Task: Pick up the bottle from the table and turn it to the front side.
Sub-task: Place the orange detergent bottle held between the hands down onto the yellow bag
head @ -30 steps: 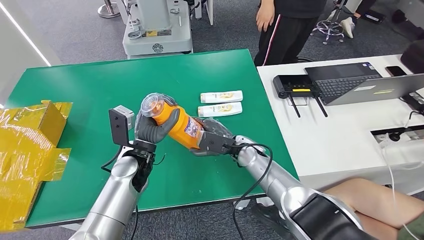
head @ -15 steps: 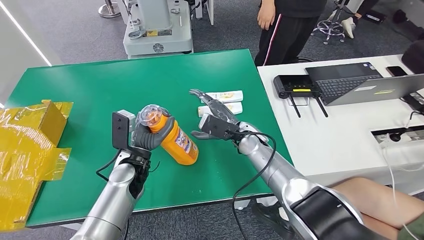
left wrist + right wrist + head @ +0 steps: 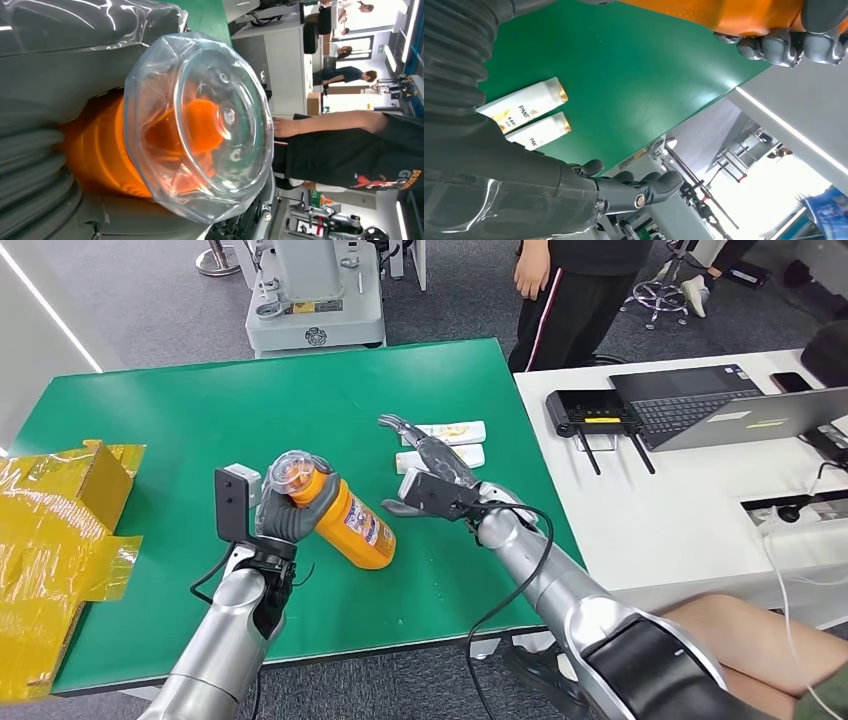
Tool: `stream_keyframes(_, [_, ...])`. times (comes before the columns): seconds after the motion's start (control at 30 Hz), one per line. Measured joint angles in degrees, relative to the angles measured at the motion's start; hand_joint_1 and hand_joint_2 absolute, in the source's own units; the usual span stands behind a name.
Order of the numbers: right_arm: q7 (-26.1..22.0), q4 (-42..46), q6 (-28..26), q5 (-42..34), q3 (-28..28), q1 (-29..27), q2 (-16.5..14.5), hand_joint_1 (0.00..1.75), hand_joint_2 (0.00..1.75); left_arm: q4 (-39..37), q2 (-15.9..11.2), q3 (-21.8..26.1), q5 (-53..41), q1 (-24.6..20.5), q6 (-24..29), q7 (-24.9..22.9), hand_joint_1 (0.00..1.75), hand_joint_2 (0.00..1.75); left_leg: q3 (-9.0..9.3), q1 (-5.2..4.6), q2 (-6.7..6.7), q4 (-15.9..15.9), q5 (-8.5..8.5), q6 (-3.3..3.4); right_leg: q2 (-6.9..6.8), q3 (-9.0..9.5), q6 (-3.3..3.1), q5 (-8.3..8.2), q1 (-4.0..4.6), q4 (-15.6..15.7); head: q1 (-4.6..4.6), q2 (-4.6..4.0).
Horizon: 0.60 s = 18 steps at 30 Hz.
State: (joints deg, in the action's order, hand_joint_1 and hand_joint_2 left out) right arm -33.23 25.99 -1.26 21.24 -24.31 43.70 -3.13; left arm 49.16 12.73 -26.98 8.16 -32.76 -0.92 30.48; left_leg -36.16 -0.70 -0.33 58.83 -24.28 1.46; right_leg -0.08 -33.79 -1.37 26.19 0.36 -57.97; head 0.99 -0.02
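I see my left robot hand (image 3: 290, 512) wrapped around the neck of the orange bottle (image 3: 352, 528), just under its clear cap (image 3: 200, 125); the bottle tilts, base down on the green counter (image 3: 180, 420); my right robot hand (image 3: 430, 475) hovers beside it, fingers spread, grasping nothing, over two white tubes (image 3: 443, 433).

Robotics lab or office, green worktable (image 3: 200, 410), laptop (image 3: 740, 410) on white desk (image 3: 670, 520)
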Motion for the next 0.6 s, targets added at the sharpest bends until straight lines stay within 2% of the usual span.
stream_keyframes(0.6, [-2.58,0.92,0.45,-1.33,0.18,-0.84,-1.25,0.0,1.75,5.51,-2.02,3.6,1.5,1.72,4.04,0.97,1.75,1.75,-0.03,0.01,0.06,0.0,0.0,-0.01,0.06,-0.06,0.0,0.0,0.01,-0.01,0.0,0.0])
